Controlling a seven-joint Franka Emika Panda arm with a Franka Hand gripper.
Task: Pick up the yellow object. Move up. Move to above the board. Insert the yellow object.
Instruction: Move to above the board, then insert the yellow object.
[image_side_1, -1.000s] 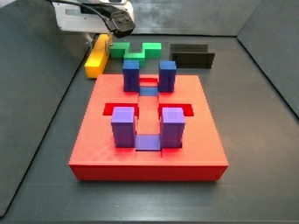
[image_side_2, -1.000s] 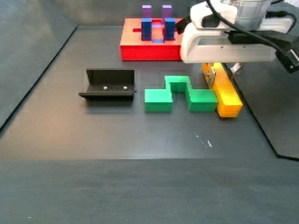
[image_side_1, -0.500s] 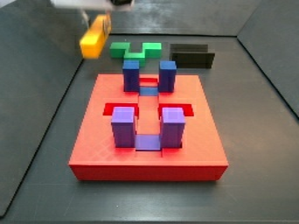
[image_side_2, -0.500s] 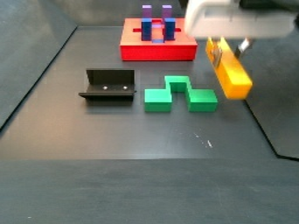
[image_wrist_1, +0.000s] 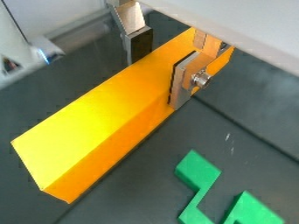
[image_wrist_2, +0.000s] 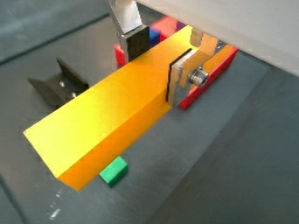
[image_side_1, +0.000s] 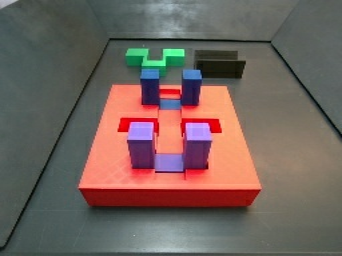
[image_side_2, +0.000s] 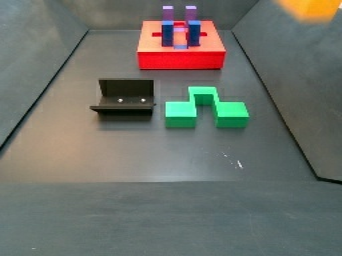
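Observation:
In both wrist views my gripper (image_wrist_1: 160, 63) (image_wrist_2: 159, 61) is shut on the yellow object (image_wrist_1: 111, 114) (image_wrist_2: 111, 109), a long plain bar clamped across its width near its middle. It hangs in the air well above the floor. The red board (image_side_1: 167, 170) (image_side_2: 181, 58) lies flat with purple and blue posts (image_side_1: 142, 145) standing on it. A red edge of the board (image_wrist_2: 214, 70) shows beyond the bar. In a side view only an orange-yellow tip of the yellow object (image_side_2: 314, 8) shows at the upper edge. The gripper is out of both side views.
A green notched block (image_side_1: 156, 58) (image_side_2: 203, 108) (image_wrist_1: 216, 188) lies on the dark floor past the board. The black fixture (image_side_1: 219, 63) (image_side_2: 123, 98) (image_wrist_2: 59, 80) stands beside it. Grey walls close in the floor.
The gripper has risen with the yellow object, from the floor beside the green block up out of both side views. Board, green block and fixture have not moved.

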